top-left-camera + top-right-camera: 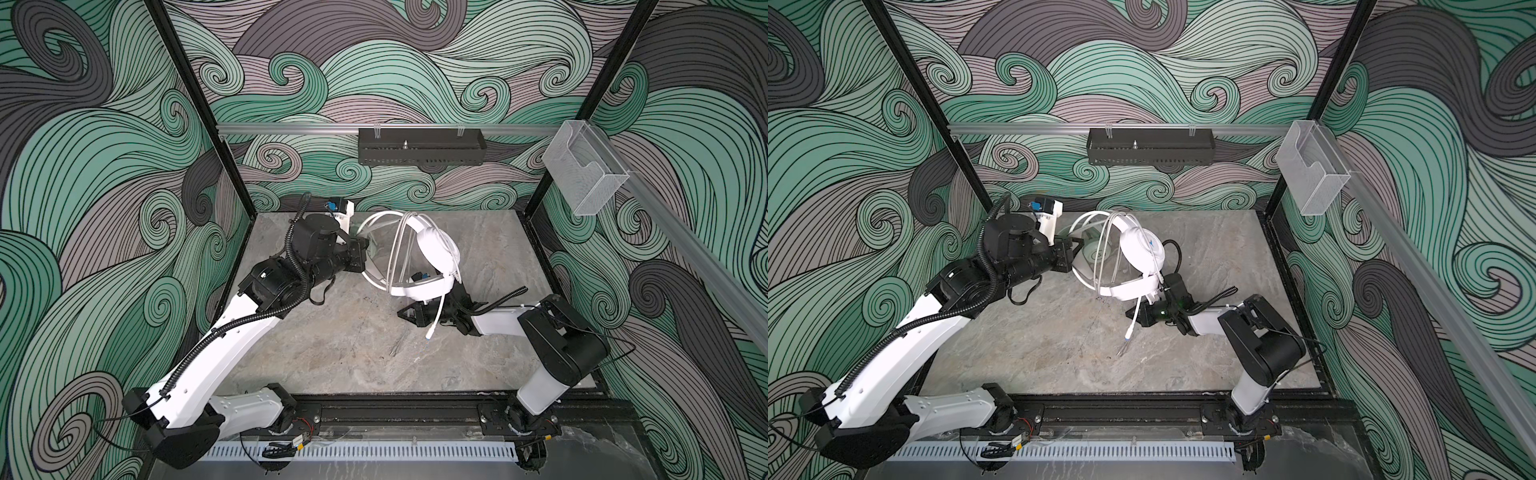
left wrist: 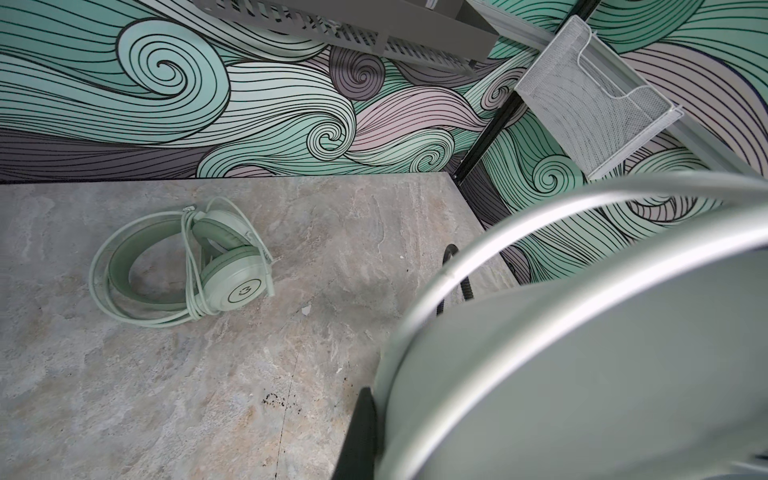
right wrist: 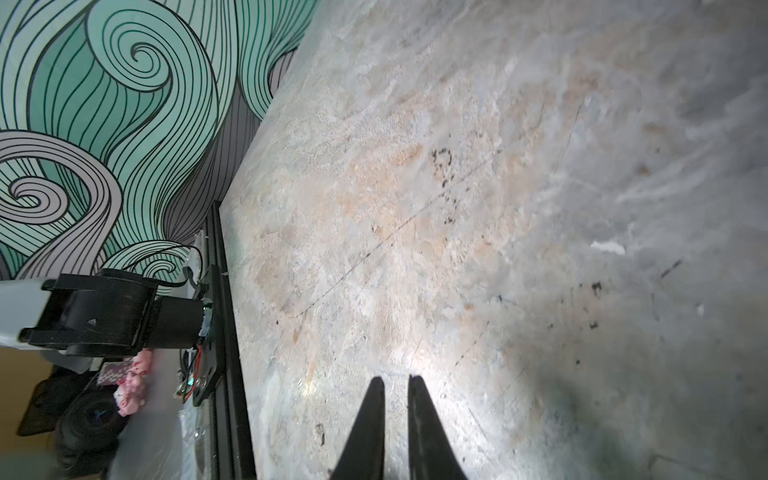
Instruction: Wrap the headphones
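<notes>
Swirling green wallpaper boxes in a marbled grey table. In both top views the white headset hangs above mid-table, its headband pinched in the closed left end effector. The right end effector sits just beneath, beside the dangling plug cable.

From the left wrist, that headband looms blurred against one black finger. The mint green headset lies on the table beyond, cable wound round it.

From the right wrist, the right end effector is closed on nothing, pointing across the table.
</notes>
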Controlling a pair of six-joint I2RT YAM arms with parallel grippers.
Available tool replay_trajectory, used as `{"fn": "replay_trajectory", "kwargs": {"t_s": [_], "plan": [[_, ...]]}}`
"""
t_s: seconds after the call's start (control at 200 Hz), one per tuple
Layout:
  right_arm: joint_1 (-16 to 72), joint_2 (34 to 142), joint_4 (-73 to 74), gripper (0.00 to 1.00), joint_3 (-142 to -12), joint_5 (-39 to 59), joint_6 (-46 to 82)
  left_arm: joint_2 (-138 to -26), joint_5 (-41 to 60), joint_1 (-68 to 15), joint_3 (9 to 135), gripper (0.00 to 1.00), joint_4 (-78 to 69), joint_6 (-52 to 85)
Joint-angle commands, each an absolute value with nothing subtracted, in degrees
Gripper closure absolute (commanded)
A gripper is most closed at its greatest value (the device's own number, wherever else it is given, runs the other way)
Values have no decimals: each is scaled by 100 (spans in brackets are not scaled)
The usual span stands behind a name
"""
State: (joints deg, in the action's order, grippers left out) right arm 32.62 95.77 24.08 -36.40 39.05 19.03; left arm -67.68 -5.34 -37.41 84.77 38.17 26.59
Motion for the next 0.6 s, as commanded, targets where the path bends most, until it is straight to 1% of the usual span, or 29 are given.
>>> {"fn": "replay_trajectory", "kwargs": {"t_s": [0.0, 0.02, 0.15, 0.265, 0.455, 0.595], "plan": [[3260, 9167, 1623, 98, -3722, 3728, 1648, -6625, -956, -3580, 8480, 100, 3354, 3314], [3257, 9066, 1478, 100, -3738, 3694, 1599, -6615, -1014, -3550, 8461, 100, 3337, 3395], [3290, 8382, 464, 100, -3831, 3254, 1358, -6710, -1225, -3372, 8378, 100, 3057, 3838], [3369, 7856, 52, 100, -3848, 3136, 1240, -6965, -1219, -3297, 8469, 100, 2783, 4138], [3964, 7343, -1021, 100, -4294, 2624, 613, -7404, -1497, -3235, 8727, 100, 2442, 4632], [4425, 6968, -1678, 100, -4572, 2184, 229, -7840, -1791, -3174, 9110, 100, 2452, 4954]]}}
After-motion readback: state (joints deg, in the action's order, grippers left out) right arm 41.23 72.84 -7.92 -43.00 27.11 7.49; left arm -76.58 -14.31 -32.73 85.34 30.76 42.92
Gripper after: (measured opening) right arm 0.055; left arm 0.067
